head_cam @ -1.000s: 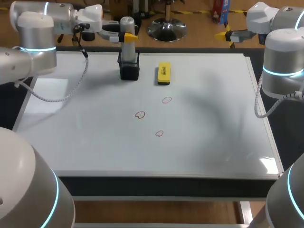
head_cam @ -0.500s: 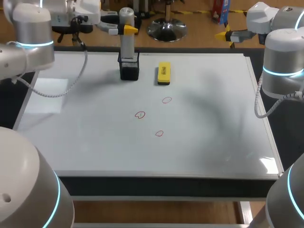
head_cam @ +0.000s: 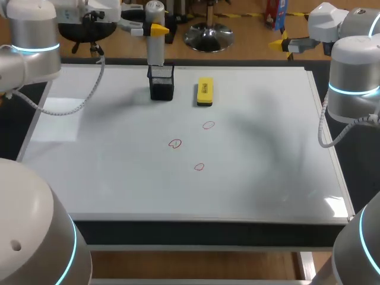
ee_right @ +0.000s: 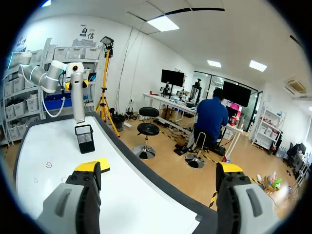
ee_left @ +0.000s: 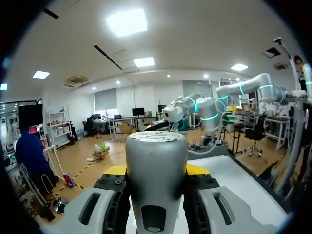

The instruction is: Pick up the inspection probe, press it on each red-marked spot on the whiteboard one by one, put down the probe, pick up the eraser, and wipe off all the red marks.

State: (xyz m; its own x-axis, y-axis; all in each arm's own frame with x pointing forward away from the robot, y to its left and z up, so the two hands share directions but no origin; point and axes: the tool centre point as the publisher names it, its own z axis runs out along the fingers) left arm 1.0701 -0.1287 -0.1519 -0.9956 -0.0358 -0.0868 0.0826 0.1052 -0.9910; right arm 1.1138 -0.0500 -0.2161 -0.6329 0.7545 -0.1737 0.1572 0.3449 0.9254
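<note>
**Pick-up stage.** Left end effector is closed on the probe, held upright just above its black holder at the whiteboard's 12 o'clock. Right end effector is wide open and empty. Three red marks lie near centre. The eraser lies at the holder's 3 o'clock. Pressing, set-down and wiping all appear to remain.

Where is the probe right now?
In the head view the probe is at the back, left of middle, upright in the left claw, right over the black holder, with the yellow eraser to the holder's right.
</note>
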